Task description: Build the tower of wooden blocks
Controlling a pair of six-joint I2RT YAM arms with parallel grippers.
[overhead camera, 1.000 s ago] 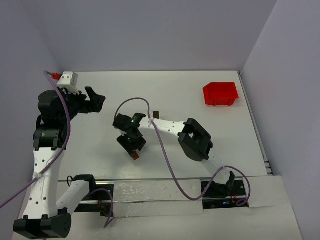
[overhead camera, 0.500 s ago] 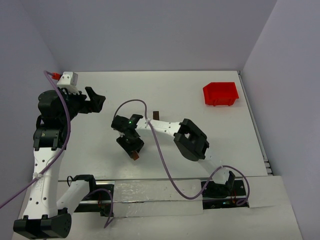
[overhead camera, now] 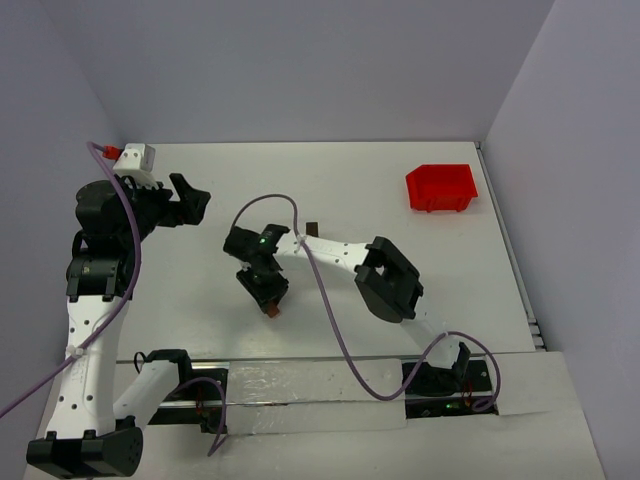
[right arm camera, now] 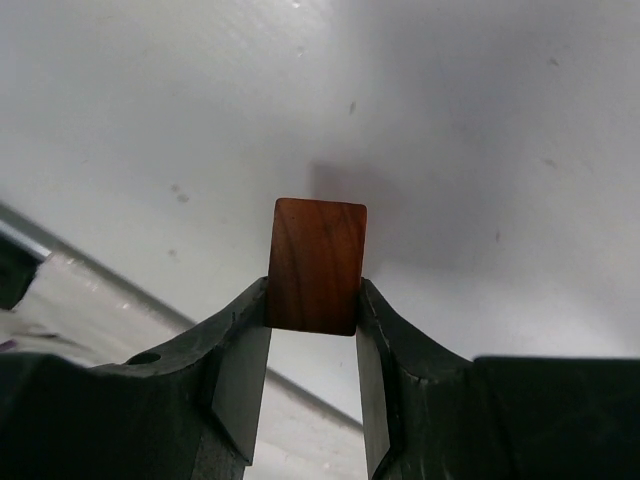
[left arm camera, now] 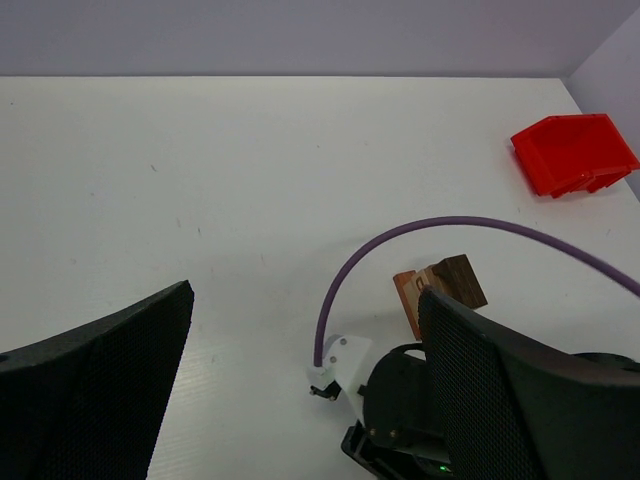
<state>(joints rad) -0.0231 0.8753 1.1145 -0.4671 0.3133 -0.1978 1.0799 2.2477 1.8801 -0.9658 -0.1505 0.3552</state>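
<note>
My right gripper (overhead camera: 270, 298) is shut on a reddish-brown wood block (overhead camera: 272, 310) and holds it low over the table's near middle. In the right wrist view the block (right arm camera: 318, 264) sits squarely between both fingers (right arm camera: 240, 350), above bare white table. A small cluster of wood blocks (left arm camera: 438, 286), a reddish bar against tan and dark brown pieces, stands behind the right wrist; it shows as a dark piece from above (overhead camera: 311, 230). My left gripper (overhead camera: 193, 203) is open wide and empty at the far left, its fingers (left arm camera: 100, 390) framing the table.
A red plastic bin (overhead camera: 441, 187) sits at the back right; it also shows in the left wrist view (left arm camera: 575, 152). A purple cable (overhead camera: 270, 205) loops over the right arm. White table (overhead camera: 400, 240) lies between the blocks and the bin.
My right arm shifted slightly left and back again with the block still in its jaws. The left arm has not moved.
</note>
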